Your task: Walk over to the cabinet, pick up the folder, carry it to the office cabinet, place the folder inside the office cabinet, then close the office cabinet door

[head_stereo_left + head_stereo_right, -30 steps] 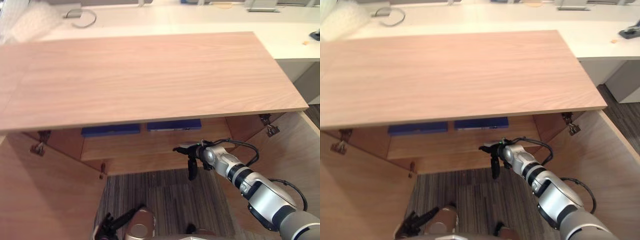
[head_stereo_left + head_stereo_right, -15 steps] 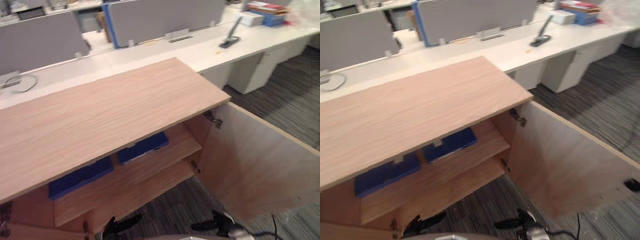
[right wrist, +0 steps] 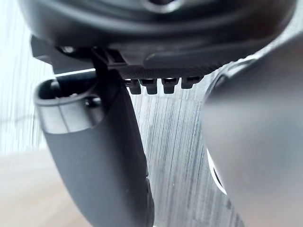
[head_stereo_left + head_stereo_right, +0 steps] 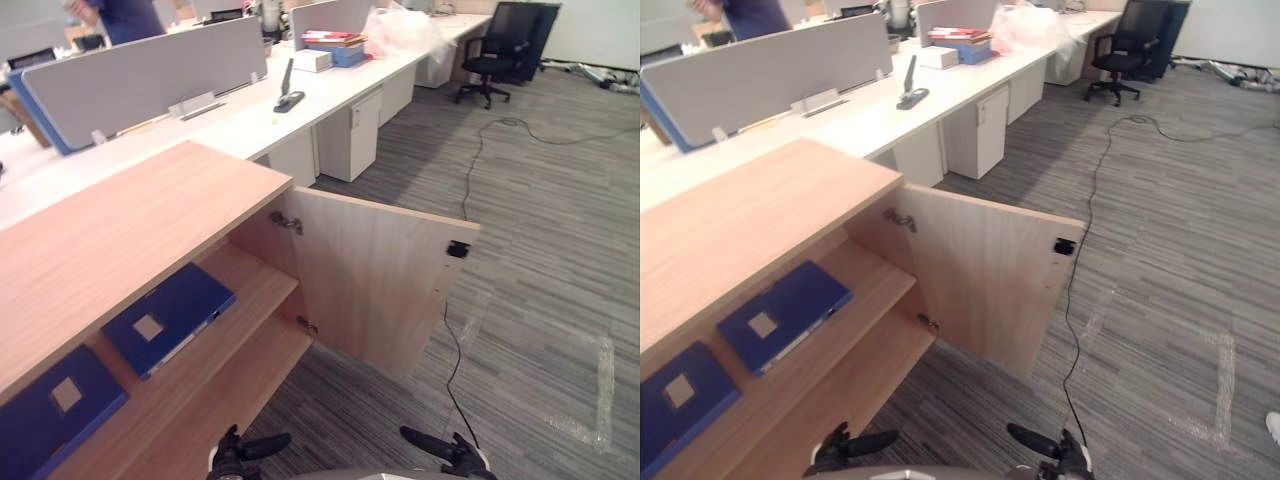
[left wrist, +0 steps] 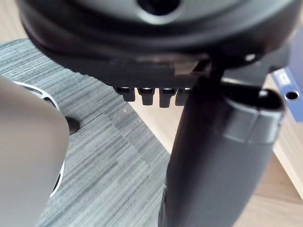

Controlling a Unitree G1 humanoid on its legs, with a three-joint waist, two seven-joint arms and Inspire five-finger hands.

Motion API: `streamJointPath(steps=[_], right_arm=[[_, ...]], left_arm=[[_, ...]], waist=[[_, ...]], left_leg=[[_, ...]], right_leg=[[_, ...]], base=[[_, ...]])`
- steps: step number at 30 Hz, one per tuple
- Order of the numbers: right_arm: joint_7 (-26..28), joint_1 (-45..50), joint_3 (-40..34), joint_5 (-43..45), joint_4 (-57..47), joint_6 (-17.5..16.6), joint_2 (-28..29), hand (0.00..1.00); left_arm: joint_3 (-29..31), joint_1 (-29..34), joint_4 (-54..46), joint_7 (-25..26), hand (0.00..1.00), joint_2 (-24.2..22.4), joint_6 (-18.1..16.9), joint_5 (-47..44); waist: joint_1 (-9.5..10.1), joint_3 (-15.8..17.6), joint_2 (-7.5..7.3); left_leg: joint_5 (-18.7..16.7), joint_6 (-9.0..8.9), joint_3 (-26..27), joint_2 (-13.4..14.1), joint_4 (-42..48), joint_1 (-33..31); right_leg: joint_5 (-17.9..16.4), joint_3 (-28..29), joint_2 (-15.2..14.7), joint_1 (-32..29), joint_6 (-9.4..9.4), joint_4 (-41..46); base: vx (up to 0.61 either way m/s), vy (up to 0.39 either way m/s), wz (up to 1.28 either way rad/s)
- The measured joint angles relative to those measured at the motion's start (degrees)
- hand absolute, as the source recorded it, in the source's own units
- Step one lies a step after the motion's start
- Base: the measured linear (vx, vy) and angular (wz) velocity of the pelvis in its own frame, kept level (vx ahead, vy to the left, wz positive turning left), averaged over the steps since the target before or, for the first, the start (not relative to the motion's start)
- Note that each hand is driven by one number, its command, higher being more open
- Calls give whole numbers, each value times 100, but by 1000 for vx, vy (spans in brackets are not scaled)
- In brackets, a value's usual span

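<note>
Folders [image 4: 168,318] are in neither hand: the left hand [image 4: 238,458] and right hand [image 4: 450,452] hang low, fingers loosely straight, empty. Both blue folders lie flat, apart, on the cabinet [image 4: 120,230] shelf [image 4: 255,285]. Its door [image 4: 380,285] stands open. Desks [image 4: 300,100] run beyond.

In the cabinet [image 4: 120,230] we find two folders on the upper shelf [image 4: 258,277]: one folder [image 4: 55,410] at left, a second folder [image 4: 168,317] beside it, short of the shelf's right end. The door [image 4: 375,280] stands open off the cabinet's right edge. A desk [image 4: 300,95] runs behind.
</note>
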Motion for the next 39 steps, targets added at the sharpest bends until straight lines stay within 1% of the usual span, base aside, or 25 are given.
streamJointPath(steps=[1,2,4,8,10,12,14,16,17,18,20,22,24,26,27,30,31,36,39], right_arm=[[-11,-15,-81,17,52,-1,15,100],[-32,-53,-202,45,88,-1,47,100],[-60,-113,-245,56,83,-1,-57,100],[-93,-357,-252,-56,-3,-2,-332,100],[-100,-644,-246,-61,-145,-16,-430,100],[-95,-870,-234,-58,-243,-50,-453,100],[-80,-1112,-209,-51,-438,-147,-470,100],[-50,-1317,-158,-42,-490,-214,-539,100],[-48,-1515,-156,-15,-488,-231,-635,100],[-49,-1592,-153,15,-488,-242,-673,100],[-48,-1817,-139,187,-488,-285,-776,100],[-55,-2206,-39,240,-436,-307,-982,100],[-53,-2437,68,400,-336,-307,-1141,100],[-53,-2663,131,408,-132,-309,-1299,100],[-51,-2853,236,409,7,-311,-1383,100],[-17,-3311,479,409,277,-310,-1478,100],[-6,-3466,572,406,334,-309,-1507,100],[10,-3847,836,402,371,-309,-1557,100],[-2,-4064,1201,404,445,-293,-1595,100]], left_arm=[[2,7,1,-1,100,-3,-17,-7],[-1,8,3,-9,100,78,6,-83],[4,23,6,-11,100,93,25,-242],[-18,71,4,18,100,85,26,-353],[-88,83,-2,11,100,99,23,-355],[-139,96,-9,-1,100,163,12,-357],[-329,143,-55,-24,100,280,5,-357],[-373,164,-74,-50,100,343,-1,-357],[-373,202,-80,-50,100,405,-3,-359],[-385,237,-80,-50,100,436,-5,-358],[-470,398,-87,-51,100,531,-13,-367],[-476,665,-83,-55,100,587,-8,-494],[-443,842,-65,-59,100,594,8,-623],[-334,887,-64,-60,100,601,7,-736],[-279,888,-64,-61,100,601,4,-737],[-161,935,-58,-72,100,600,5,-749],[-29,955,-35,-89,100,596,12,-751],[425,1150,15,-113,100,591,48,-793],[681,1221,86,-113,100,599,70,-789]], waist=[[6,-8,15],[-2,-49,-58],[-22,-52,-67],[-29,-118,16],[-30,-157,70],[-26,-158,67],[-24,-195,50],[-20,-202,39],[15,-203,38],[22,-203,37],[21,-224,38],[36,-234,25],[71,-225,11],[133,-238,6],[194,-237,1],[262,-234,-3],[301,-231,-8],[330,-211,-38],[333,-175,-81]], left_leg=[[-5,47,30,-19,-87,44],[65,84,-82,75,-172,57],[90,117,-130,128,-206,41],[125,72,-159,119,-213,-85],[151,54,-163,92,-217,-164],[158,57,-193,73,-217,-181],[173,78,-224,22,-217,-291],[195,98,-284,-17,-218,-360],[206,111,-298,-48,-220,-379],[211,118,-300,-61,-224,-396],[225,138,-314,-96,-234,-453],[269,153,-333,-151,-248,-555],[307,158,-375,-181,-270,-556],[356,162,-482,-192,-326,-548],[378,172,-511,-192,-338,-544],[410,165,-610,-193,-369,-547],[415,160,-639,-198,-384,-543],[425,156,-791,-219,-420,-541],[440,151,-837,-222,-424,-558]], right_leg=[[42,0,185,44,-71,-107],[65,2,356,37,-153,-193],[113,3,457,38,-209,-294],[316,5,536,39,-174,-593],[571,23,576,84,-148,-945],[764,30,608,196,-124,-1242],[960,41,612,246,-103,-1536],[1117,40,610,282,-91,-1766],[1262,36,617,352,-88,-1992],[1312,36,618,384,-91,-2069],[1460,35,620,430,-86,-2298],[1706,33,621,441,-99,-2630],[1841,-5,625,554,-109,-2845],[1873,-81,627,640,-113,-2908],[1887,-102,628,625,-130,-2910],[1917,-137,639,623,-150,-2914],[1926,-133,643,616,-156,-2923],[1928,-164,649,617,-158,-2930],[1928,-205,647,622,-157,-2928]], base=[[-11,-78,-30],[-10,-106,-25],[-1,-112,-12],[0,-11,-1],[5,49,-5],[-6,44,-4],[-35,45,-2],[-38,47,1],[-48,48,2],[-60,44,2],[-56,32,0],[-55,39,-1],[-57,20,12],[-79,3,21],[-101,5,11],[-84,7,6],[-71,17,-2],[-27,18,2],[1,26,6]])
